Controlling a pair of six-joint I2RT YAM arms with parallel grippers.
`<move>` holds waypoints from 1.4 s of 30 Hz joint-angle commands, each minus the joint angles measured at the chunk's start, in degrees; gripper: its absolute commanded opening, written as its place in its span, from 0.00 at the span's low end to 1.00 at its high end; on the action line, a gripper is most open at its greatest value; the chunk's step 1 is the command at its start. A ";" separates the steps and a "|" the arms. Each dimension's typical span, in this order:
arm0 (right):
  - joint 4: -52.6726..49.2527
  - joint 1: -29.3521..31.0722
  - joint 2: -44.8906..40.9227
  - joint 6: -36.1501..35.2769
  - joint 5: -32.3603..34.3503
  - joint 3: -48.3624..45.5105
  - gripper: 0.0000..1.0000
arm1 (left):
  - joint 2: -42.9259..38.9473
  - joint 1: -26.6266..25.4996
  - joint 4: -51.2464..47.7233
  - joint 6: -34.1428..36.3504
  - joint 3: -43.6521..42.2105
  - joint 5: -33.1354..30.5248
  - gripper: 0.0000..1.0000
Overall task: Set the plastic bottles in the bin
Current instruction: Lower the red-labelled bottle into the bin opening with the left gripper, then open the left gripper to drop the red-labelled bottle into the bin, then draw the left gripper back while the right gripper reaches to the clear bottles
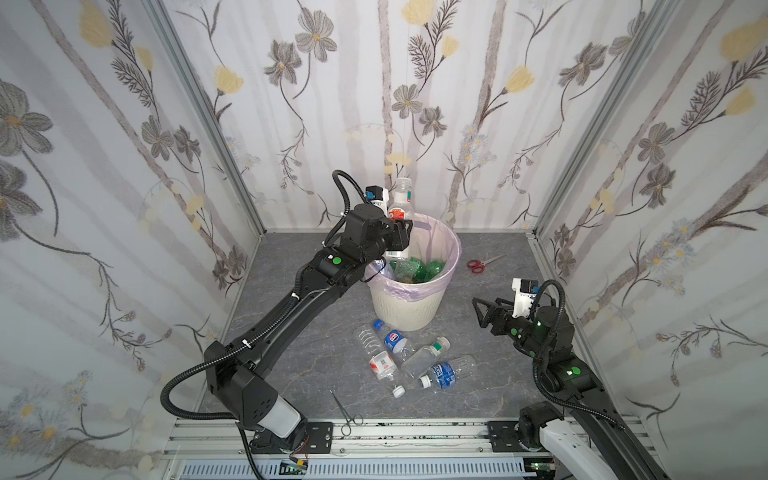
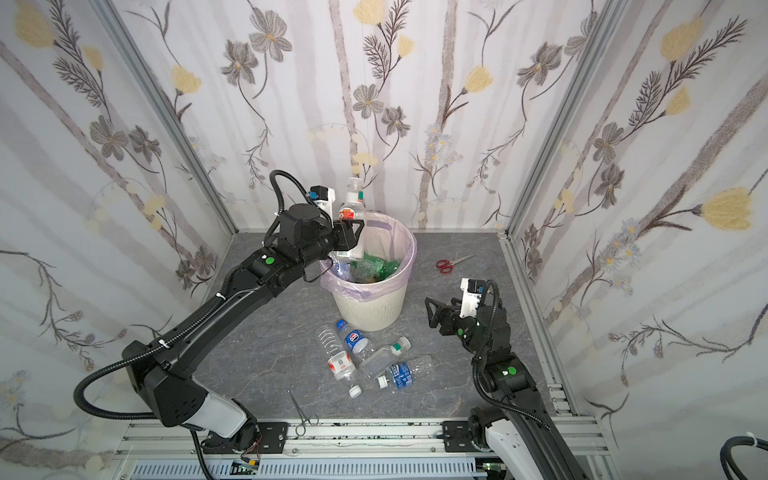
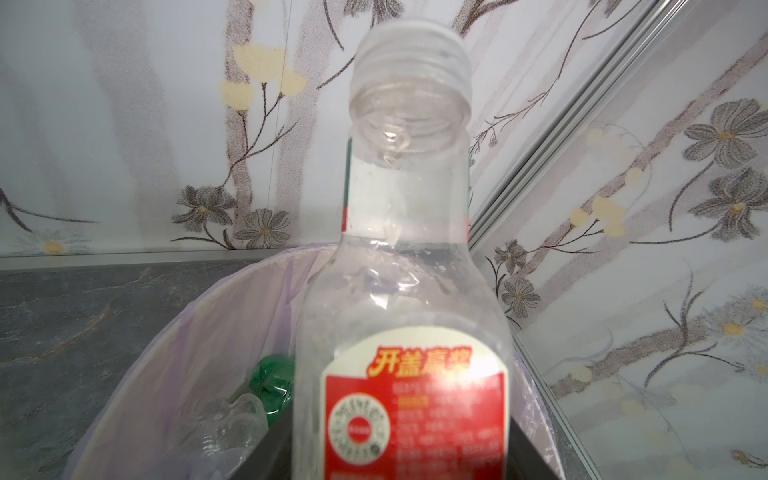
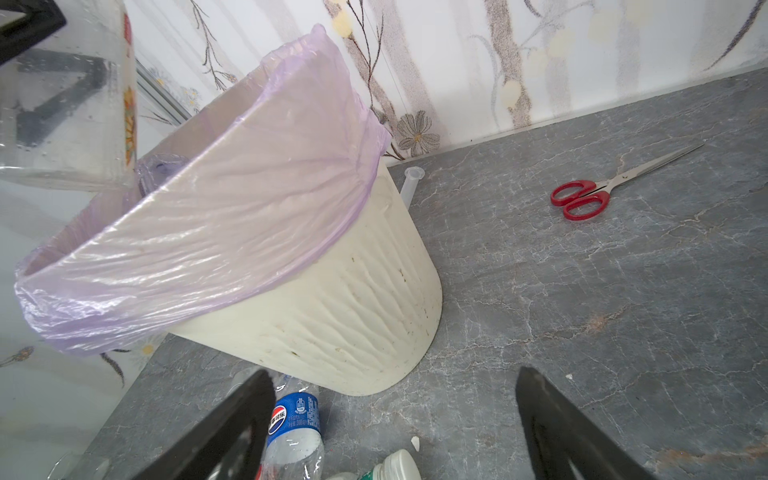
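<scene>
My left gripper (image 1: 400, 233) (image 2: 351, 235) is shut on a clear, capless plastic bottle with a red label (image 1: 401, 199) (image 2: 353, 203) (image 3: 411, 316). It holds the bottle upright over the left rim of the bin (image 1: 415, 307) (image 2: 370, 307) (image 4: 353, 299). The cream bin has a pale pink liner and holds green bottles (image 1: 424, 268) (image 3: 270, 382) and clear ones. Several more bottles (image 1: 395, 338) (image 2: 399, 374) lie on the floor in front of the bin. My right gripper (image 1: 480, 311) (image 2: 432, 311) (image 4: 395, 382) hangs open and empty to the right of the bin, above bare floor.
Red-handled scissors (image 1: 482, 264) (image 2: 451, 264) (image 4: 582, 199) lie on the grey floor right of the bin. Metal forceps (image 1: 347, 411) (image 2: 303, 415) lie at the front edge by the rail. A small clear tube (image 4: 411, 178) sits behind the bin. Floral walls enclose three sides.
</scene>
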 commanded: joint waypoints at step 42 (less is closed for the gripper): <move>-18.80 1.77 1.69 0.93 2.76 3.51 0.87 | -21.11 8.31 6.85 4.20 -25.03 1.39 0.84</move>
